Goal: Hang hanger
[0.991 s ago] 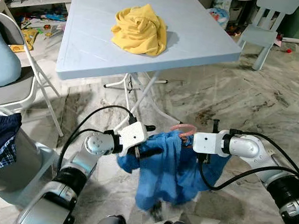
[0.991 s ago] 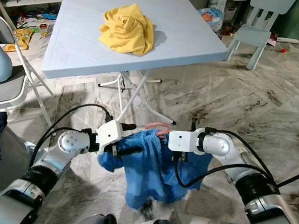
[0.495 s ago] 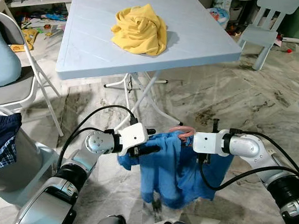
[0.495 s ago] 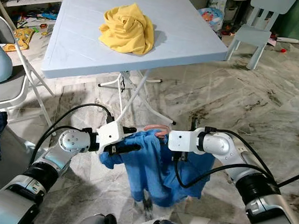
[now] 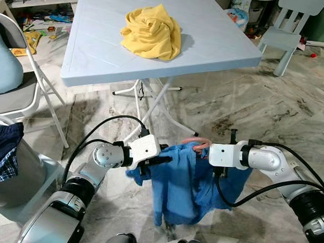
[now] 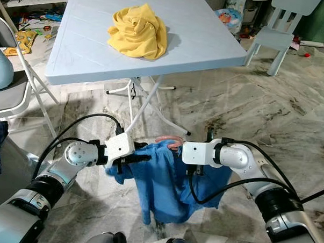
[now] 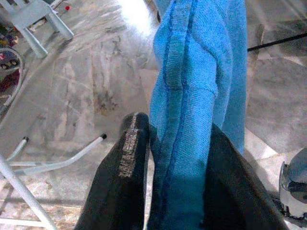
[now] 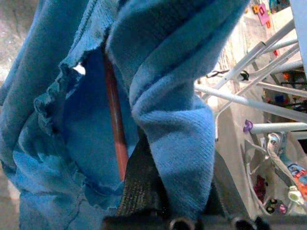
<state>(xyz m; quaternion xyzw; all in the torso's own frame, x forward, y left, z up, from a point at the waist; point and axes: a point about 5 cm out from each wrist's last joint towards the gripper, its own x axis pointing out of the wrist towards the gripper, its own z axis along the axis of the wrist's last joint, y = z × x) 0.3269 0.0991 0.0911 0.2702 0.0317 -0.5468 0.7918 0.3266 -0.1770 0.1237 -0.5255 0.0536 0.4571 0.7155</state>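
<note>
A blue garment (image 5: 186,182) hangs between my two grippers, low over the marble floor in front of the table. The pink hanger (image 5: 196,142) pokes out of its top edge, and its rod (image 8: 115,124) runs inside the cloth in the right wrist view. My left gripper (image 5: 156,163) is shut on the garment's left edge; in the left wrist view a fold of the blue garment (image 7: 187,96) sits pinched in the left gripper (image 7: 177,158). My right gripper (image 5: 220,171) is shut on the garment's right side, with cloth wrapped over the right gripper (image 8: 180,177).
A light blue folding table (image 5: 100,59) with a crumpled yellow cloth (image 5: 152,32) stands just ahead, its metal legs (image 5: 152,107) close behind the garment. A folding chair (image 5: 18,88) and dark laundry (image 5: 2,147) are on the left, a small pale chair (image 5: 287,30) at the far right.
The left gripper has stayed at about the same height with the cloth. The hanging garment is about as wide as before, with as much of it spread to the right.
</note>
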